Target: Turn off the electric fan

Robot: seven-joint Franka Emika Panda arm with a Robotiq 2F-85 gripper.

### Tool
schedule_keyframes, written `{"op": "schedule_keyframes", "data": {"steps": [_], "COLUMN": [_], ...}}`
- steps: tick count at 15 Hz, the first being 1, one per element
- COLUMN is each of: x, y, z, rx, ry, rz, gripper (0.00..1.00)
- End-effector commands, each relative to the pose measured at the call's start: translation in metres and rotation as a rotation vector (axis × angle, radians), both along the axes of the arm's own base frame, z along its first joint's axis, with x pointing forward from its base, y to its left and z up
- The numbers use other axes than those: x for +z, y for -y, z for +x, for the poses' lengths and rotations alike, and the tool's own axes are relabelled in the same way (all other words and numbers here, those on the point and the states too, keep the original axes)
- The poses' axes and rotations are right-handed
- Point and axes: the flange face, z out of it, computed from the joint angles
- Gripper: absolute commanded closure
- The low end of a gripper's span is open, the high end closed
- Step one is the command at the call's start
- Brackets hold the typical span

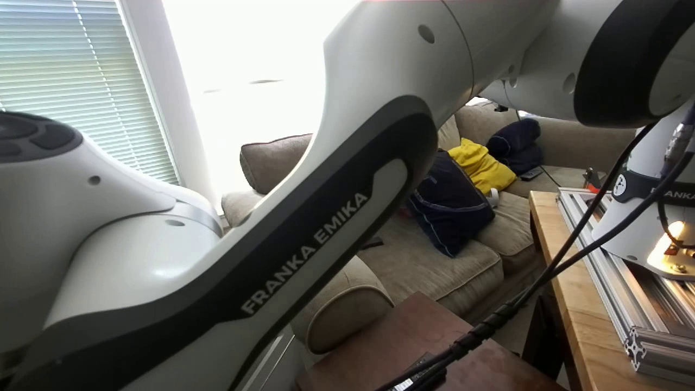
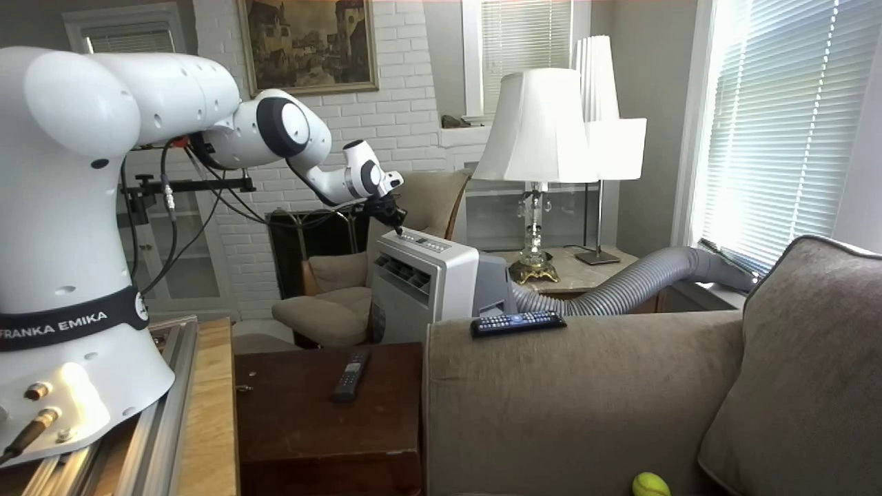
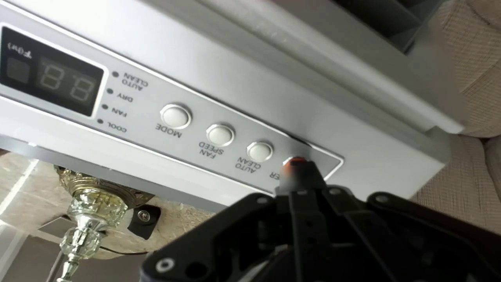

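Closest, a brownish sofa (image 2: 551, 386) bears a black remote control (image 2: 518, 323) on its arm; just beside it, a dark wooden table (image 2: 296, 413) holds a second remote (image 2: 351, 375). Beyond them stands the portable air conditioner (image 2: 451, 289), its control panel (image 3: 195, 117) uppermost. The end effector (image 3: 299, 172) is closed, pointing down at that panel, its tips over the end button (image 3: 289, 159), next to the AUTO CLEAN button (image 3: 259, 152); whether they press it I cannot tell. The display (image 3: 53, 74) is dark with faint digits. Farther off, a grey hose (image 2: 627, 279) runs from the air conditioner to the window (image 2: 778, 138), a crystal-based lamp (image 2: 530, 131) stands on a stone-topped table (image 2: 575, 277), and a framed painting (image 2: 310, 45) hangs on the white brick wall (image 2: 406, 117).
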Motion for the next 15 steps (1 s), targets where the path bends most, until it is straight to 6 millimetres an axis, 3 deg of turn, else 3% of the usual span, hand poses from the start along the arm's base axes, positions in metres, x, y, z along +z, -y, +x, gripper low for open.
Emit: {"op": "schedule_keyframes", "data": {"steps": [1,3,6,10,15], "x": [0.070,0.119,0.185,0.234,0.286], "y": [-0.010,-0.003,0.030,0.091,0.146], "z": [0.008,0.019,0.042,0.066,0.071], "rx": [-0.009,0.011,-0.003,0.002,0.072], "ry": [-0.002,0.006,0.000,-0.073,-0.179], "rz": [0.159,0.188,0.126,-0.096,-0.209], "gripper": [1.00,1.00,1.00,1.00,1.00]}}
